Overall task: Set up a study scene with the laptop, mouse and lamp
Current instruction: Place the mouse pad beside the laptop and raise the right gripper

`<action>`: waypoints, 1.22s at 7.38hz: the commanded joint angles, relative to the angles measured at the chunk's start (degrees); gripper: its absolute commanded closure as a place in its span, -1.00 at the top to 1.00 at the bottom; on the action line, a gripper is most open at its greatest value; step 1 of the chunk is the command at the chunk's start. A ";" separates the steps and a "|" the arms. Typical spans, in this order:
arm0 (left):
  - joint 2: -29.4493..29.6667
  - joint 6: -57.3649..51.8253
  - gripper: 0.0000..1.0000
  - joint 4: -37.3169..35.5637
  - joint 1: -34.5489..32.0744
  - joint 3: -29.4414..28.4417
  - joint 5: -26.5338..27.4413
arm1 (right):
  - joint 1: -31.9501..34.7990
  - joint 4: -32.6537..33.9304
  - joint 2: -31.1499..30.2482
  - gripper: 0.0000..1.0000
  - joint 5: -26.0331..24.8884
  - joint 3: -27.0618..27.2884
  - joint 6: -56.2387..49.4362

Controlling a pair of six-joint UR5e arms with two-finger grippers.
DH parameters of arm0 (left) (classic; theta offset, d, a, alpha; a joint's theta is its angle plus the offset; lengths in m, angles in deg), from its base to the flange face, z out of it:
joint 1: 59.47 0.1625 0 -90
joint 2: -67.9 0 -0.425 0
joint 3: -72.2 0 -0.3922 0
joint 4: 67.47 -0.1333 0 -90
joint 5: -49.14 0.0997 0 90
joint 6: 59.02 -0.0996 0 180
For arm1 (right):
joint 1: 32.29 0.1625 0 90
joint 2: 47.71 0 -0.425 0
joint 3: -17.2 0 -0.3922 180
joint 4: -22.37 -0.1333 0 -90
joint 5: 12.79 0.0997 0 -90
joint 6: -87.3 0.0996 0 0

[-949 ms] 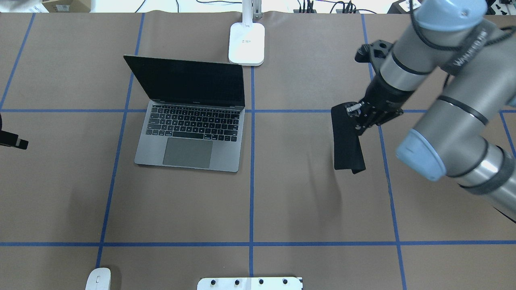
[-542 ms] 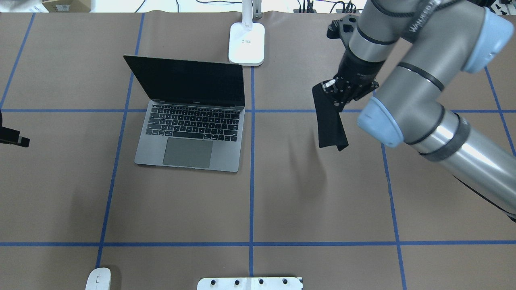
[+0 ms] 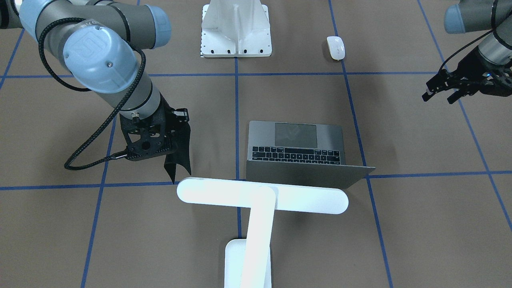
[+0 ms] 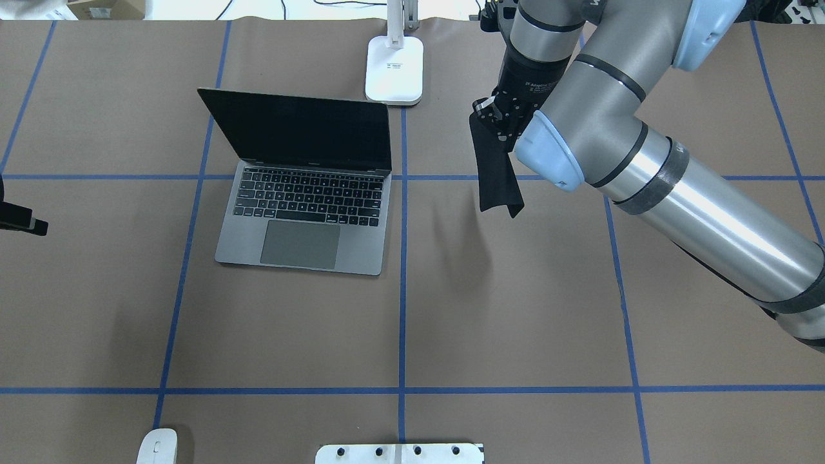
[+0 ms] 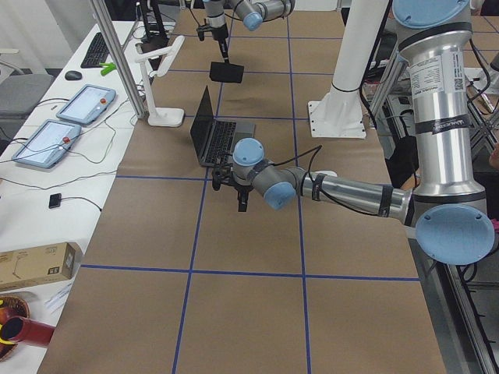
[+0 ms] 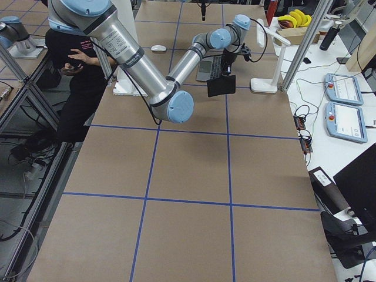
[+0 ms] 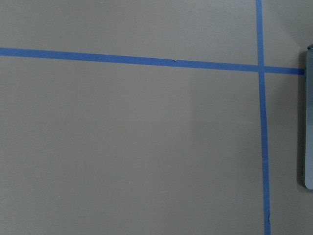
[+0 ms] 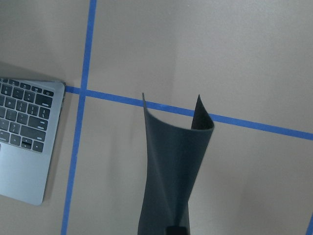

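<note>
Laptop (image 4: 303, 212) open, centre-left of overhead view; white lamp (image 4: 394, 71) upright just behind it. Glossy mouse (image 4: 157, 446) at bottom left, well apart, unplaced. Right gripper (image 4: 495, 122) clamped on thin black mat (image 4: 495, 174), limp, curling, dangling over table (image 4: 515, 309). Left gripper (image 3: 442, 91) parted, empty. Mat and mouse placement likely remain.

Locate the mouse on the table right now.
In the overhead view the mouse lies at the bottom-left edge, on the robot's left side, left of the white pedestal and well apart from the laptop.
</note>
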 commanded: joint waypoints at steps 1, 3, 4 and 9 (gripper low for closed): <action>-0.01 0.02 0.99 0.00 0.00 -0.09 -0.07 | -0.08 -0.07 0.19 0.03 -0.16 -0.37 0.07; -0.01 0.02 0.99 0.00 0.09 -0.18 -0.16 | -0.08 -0.07 0.10 0.99 -0.43 -0.19 -0.02; -0.09 0.02 1.00 0.08 0.09 -0.10 -0.16 | -0.08 -0.07 0.02 1.00 -0.51 -0.19 -0.02; 0.78 14.45 1.00 0.09 13.21 4.54 7.26 | 3.07 -0.86 -8.23 1.00 -0.52 11.39 -0.80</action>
